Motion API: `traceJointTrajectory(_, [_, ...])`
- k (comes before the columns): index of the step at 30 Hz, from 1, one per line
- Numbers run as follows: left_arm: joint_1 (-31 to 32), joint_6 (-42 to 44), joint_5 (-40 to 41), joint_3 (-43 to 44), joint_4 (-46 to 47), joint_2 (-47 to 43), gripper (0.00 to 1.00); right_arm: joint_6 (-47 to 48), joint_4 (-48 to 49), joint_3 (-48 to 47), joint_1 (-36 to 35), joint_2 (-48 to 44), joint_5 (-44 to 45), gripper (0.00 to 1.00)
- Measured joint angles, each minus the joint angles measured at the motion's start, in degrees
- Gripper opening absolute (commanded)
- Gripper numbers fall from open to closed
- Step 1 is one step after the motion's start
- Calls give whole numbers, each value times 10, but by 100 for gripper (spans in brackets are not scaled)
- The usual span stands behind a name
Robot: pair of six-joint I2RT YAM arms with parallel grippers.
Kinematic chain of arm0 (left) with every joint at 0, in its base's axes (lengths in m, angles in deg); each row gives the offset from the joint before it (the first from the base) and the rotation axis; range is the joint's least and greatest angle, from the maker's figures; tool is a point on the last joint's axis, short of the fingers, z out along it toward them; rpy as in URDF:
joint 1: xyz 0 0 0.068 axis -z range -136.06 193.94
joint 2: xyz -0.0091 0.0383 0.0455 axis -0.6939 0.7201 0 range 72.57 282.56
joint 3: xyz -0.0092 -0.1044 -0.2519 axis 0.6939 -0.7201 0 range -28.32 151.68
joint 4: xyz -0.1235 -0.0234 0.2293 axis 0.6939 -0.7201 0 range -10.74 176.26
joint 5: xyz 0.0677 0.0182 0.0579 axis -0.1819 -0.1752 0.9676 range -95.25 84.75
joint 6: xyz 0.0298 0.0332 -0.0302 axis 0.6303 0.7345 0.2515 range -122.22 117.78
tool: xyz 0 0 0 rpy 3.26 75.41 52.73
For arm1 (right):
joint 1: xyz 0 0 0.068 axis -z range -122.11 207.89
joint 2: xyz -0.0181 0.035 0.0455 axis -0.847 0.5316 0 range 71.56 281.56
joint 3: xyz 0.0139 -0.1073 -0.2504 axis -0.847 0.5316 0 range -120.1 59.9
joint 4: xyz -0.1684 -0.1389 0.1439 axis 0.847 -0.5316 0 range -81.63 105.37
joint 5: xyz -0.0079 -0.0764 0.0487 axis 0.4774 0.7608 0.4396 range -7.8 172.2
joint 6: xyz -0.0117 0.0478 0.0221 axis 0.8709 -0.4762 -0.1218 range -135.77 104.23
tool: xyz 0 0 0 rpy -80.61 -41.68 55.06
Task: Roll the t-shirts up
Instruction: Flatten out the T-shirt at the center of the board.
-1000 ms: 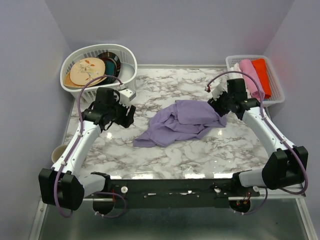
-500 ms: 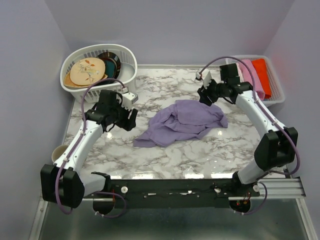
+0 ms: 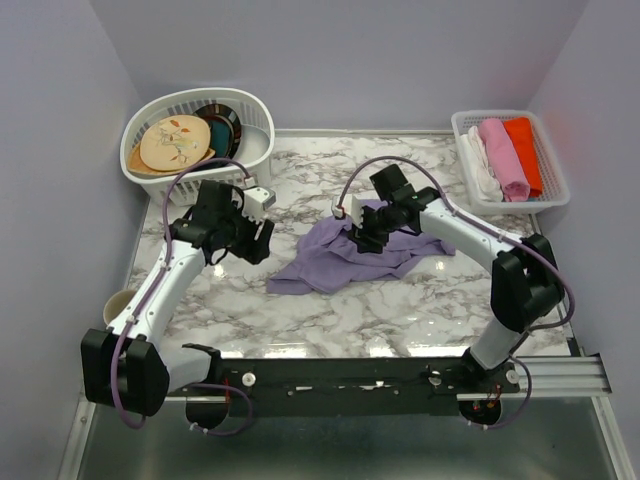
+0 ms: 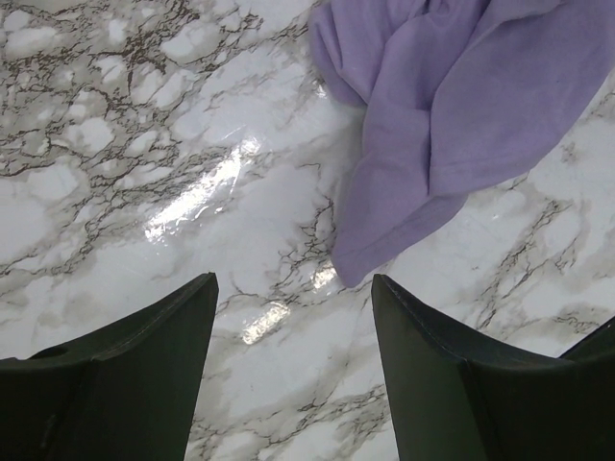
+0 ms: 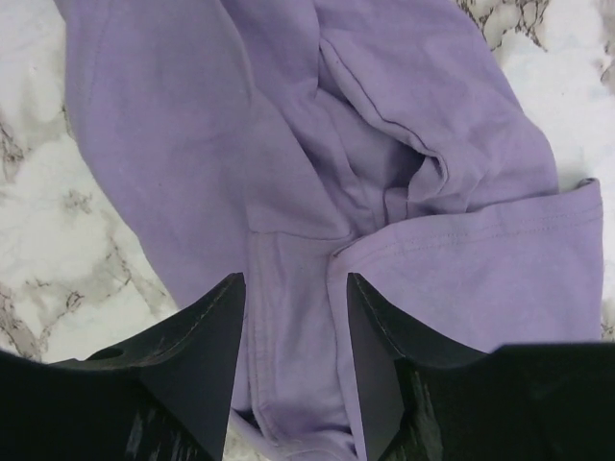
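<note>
at the left, the white basket (image 3: 190, 97) of plates sat at the far corner of the surface (image 3: 300, 320). nothing had changed there.

the left pincer (image 3: 260, 238) had barely shifted over the last second. it hung low over bare marble just left of the heap. its fingers (image 4: 144, 365) stood well apart with nothing between them, and the t-shirt's near-left corner lay just ahead of them.

the lavender t-shirt (image 3: 325, 262) lay mid-surface as the same crumpled heap, folded over itself with a sleeve hem showing. its outline matched what it was a second ago, so nothing had yet been spread or dragged.

the real change was the right arm. a second ago its pincer had been at the shirt's right edge, and half a second ago over the far edge. now the right pincer (image 3: 362, 238) had swung in over the heap's upper left part. its jaws were apart, straddling a soft ridge of cloth in the wrist view, with no pinch visible.

further right, the basket (image 3: 556, 196) of pink, orange-red and white bundles was untouched.

this looked like a search for a better hold. the task was still at its opening step, because the shirt needed flattening before any roll could start.
</note>
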Motion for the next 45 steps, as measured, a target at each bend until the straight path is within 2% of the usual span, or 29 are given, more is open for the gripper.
traceJointTrajectory(19, [-50,-1,0,0,-2,-14,74,3,20,-20,0,97,55,51])
traceJointTrajectory(30, [-62,-11,0,0,-2,-14,74,-12,28,-40,0,107,75,41])
traceJointTrajectory(42, [-65,-14,-1,0,-2,-12,74,-13,23,-47,0,121,78,40])
traceJointTrajectory(45, [-65,-14,-1,0,-1,-12,74,-13,19,-49,0,125,78,34])
